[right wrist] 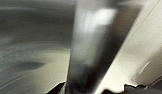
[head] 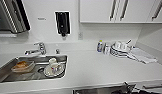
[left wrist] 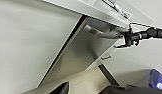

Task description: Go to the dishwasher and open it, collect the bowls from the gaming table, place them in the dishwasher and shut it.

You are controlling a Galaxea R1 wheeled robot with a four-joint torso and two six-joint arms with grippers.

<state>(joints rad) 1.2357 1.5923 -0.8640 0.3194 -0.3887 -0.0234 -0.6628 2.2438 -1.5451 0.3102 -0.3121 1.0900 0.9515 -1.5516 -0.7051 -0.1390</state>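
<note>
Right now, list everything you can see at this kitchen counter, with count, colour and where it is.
Counter: one, white, running across the head view.
Sink: one, steel, set in the counter on the left.
Tap: one, chrome, behind the sink.
Container: one, clear with brownish contents, in the sink's left part.
Plate with a cup on it: white, in the sink's right part.
Dispenser: one, black, on the wall above the counter.
Bottle: one, white with blue, at the back of the counter.
Stacked dishes: white, count unclear, back right.
Cloth: one, white, right of the dishes.
Upper cupboards: white, bar handles, top right.
Dishwasher: steel front, below the counter edge.
Right gripper: dark, at the dishwasher handle.
</note>
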